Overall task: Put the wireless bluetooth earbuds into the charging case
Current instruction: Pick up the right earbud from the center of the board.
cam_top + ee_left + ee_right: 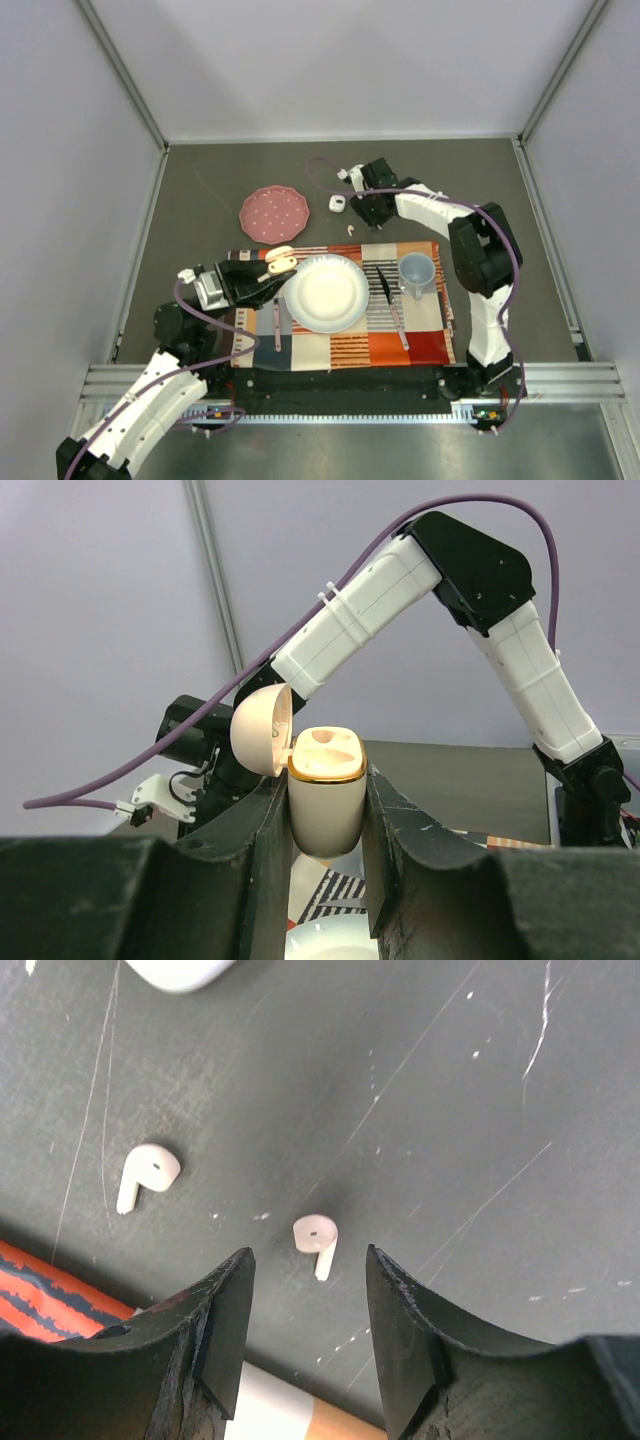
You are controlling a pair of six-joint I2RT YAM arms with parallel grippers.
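Over the left part of the striped placemat [400, 340], just beside the white plate [325, 292], the left gripper [326, 780] clamps the peach charging case [325, 815] upright, its lid swung open. Farther back, on the bare tabletop [200, 200] past the placemat's far edge, the right gripper [307, 1258] hangs with its jaws apart over one white earbud [317, 1240]. A second earbud [148, 1172] lies near it.

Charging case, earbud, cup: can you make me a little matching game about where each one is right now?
Things:
1. charging case
2. earbud
3. cup

Places:
A. standing on the striped placemat
B. lying on the dark table, below the open right claw
C. gripped in the left claw, lid open

Pairs: 1-C, 2-B, 3-A
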